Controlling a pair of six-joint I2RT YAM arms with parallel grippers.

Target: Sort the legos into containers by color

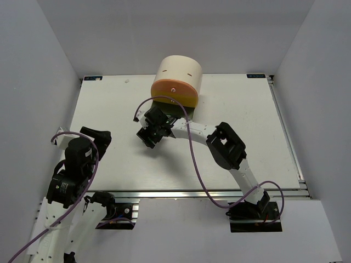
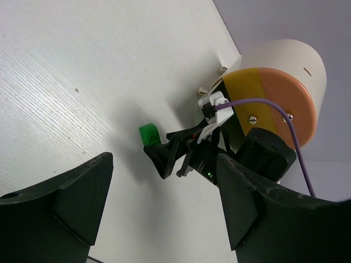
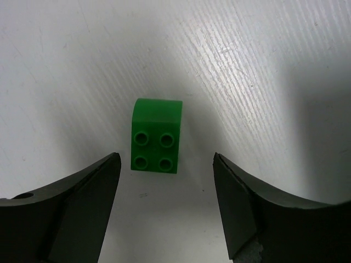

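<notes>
One green lego (image 3: 156,142), studs up, lies on the white table between and just ahead of the fingertips of my right gripper (image 3: 165,164), which is open and hovers right over it. In the left wrist view the same lego (image 2: 149,135) shows by the right gripper's fingers (image 2: 164,156). In the top view the right gripper (image 1: 147,139) hides it. My left gripper (image 2: 164,164) is open and empty, at the table's left (image 1: 100,137). The cream drum (image 1: 176,71) stands at the back with an orange drawer (image 1: 174,93) and a yellow drawer (image 2: 247,93). No purple or orange-yellow legos show.
The right arm (image 1: 219,142) stretches from the near right across the table middle, its purple cable (image 1: 192,159) looping over it. Grey walls close the table on the left, right and back. A metal rail (image 1: 208,192) runs along the near edge.
</notes>
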